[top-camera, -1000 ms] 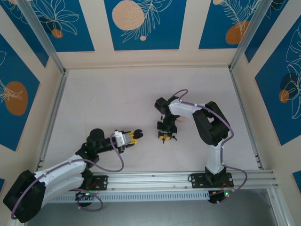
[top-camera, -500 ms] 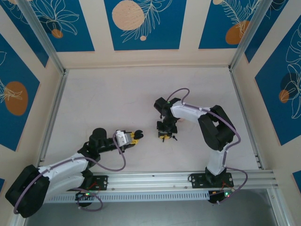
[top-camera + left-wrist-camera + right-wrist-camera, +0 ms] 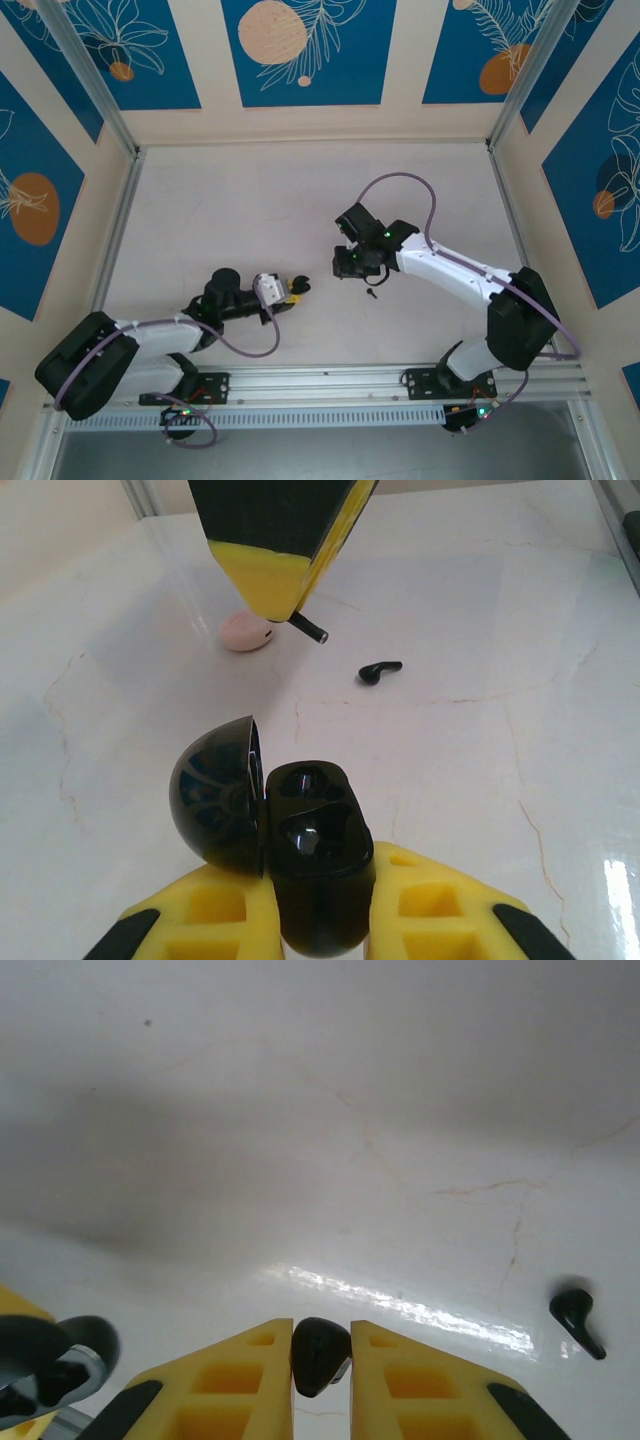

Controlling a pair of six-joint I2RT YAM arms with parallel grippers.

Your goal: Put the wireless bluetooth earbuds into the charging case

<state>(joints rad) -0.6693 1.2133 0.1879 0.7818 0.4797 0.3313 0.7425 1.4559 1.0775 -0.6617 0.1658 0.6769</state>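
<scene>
The charging case (image 3: pixel 315 850) is black, with its domed lid (image 3: pixel 215 795) swung open to the left and two hollow seats showing. My left gripper (image 3: pixel 318 890) is shut on its body, low over the table (image 3: pixel 297 288). My right gripper (image 3: pixel 321 1345) is shut on one black earbud (image 3: pixel 320 1357). In the left wrist view that gripper (image 3: pixel 272 585) hangs beyond the case with the earbud's stem (image 3: pixel 310 630) poking out. The second earbud (image 3: pixel 380 670) lies loose on the table (image 3: pixel 577 1322), just right of the right gripper (image 3: pixel 350 268).
A small pale pink round piece (image 3: pixel 246 633) rests on the white table behind the right gripper's fingertips. Metal rails (image 3: pixel 400 380) run along the near edge and side walls stand left and right.
The right gripper has closed on one earbud and come up off the table, its arm stretching out flatter. The left arm has shifted slightly right with the case.
</scene>
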